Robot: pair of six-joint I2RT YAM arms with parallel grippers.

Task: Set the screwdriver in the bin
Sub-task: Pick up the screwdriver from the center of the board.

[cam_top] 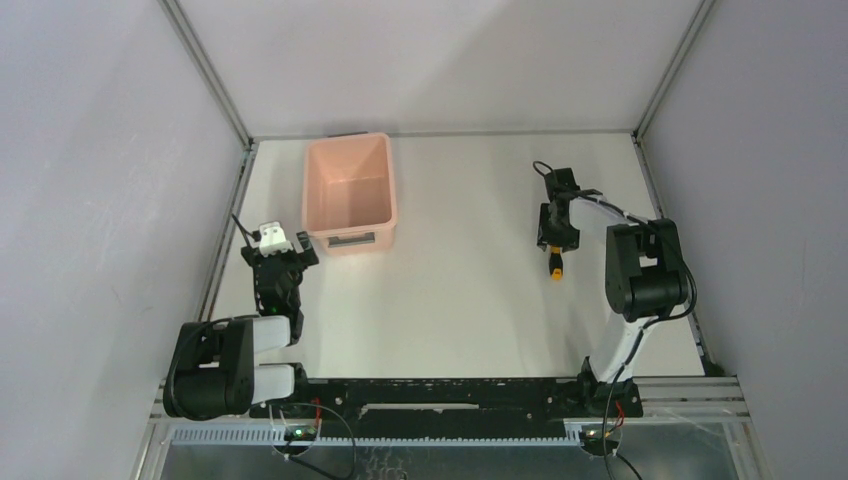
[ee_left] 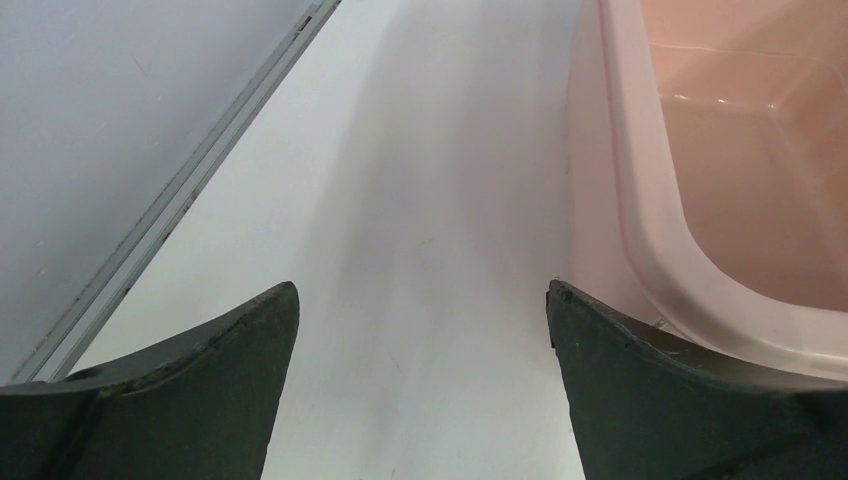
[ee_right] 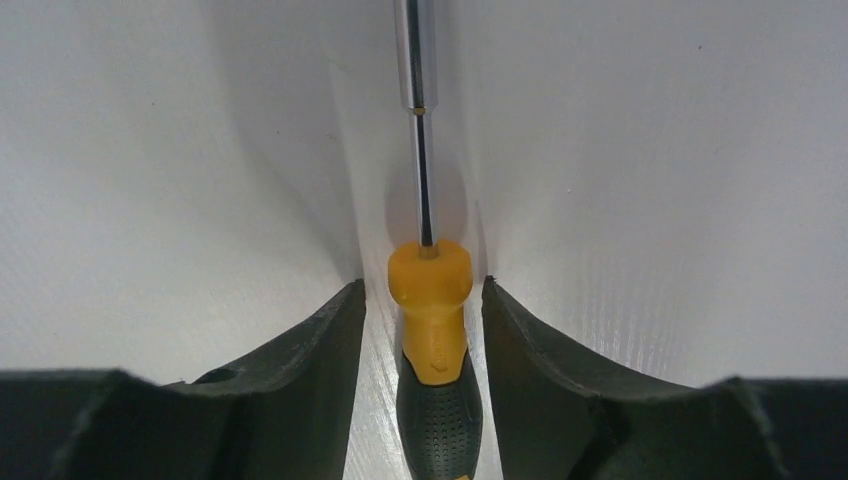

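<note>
The screwdriver (ee_right: 432,330) lies flat on the white desk (cam_top: 470,310), on its right-hand half and well apart from the bin (cam_top: 350,238). Its orange-and-black handle points toward the arm bases and its thin shaft points away from them. The right end effector (ee_right: 422,288) is lowered over it, and its two dark fingers (ee_right: 300,370) bracket the handle at a narrow setting. In the right wrist view a thin strip of desk shows on each side of the orange collar, so the jaws appear to flank the handle without clamping it. Contact further back along the handle cannot be confirmed. The tool casts a close shadow on the desk, which indicates it has not been lifted. The salmon-pink bin stands on the left-hand half toward the far edge, upright, and no contents are visible in it in either view. The left end effector (cam_top: 283,262) sits just beside the bin's near left corner with its jaws spread wide and nothing between them. One of its fingers (ee_left: 680,390) is close to the rolled rim (ee_left: 640,200). Assessment: the task is at an early stage. The approach to the tool looks complete. Closing on the handle, lifting, carrying across the desk and releasing over the bin are all outstanding.
</note>
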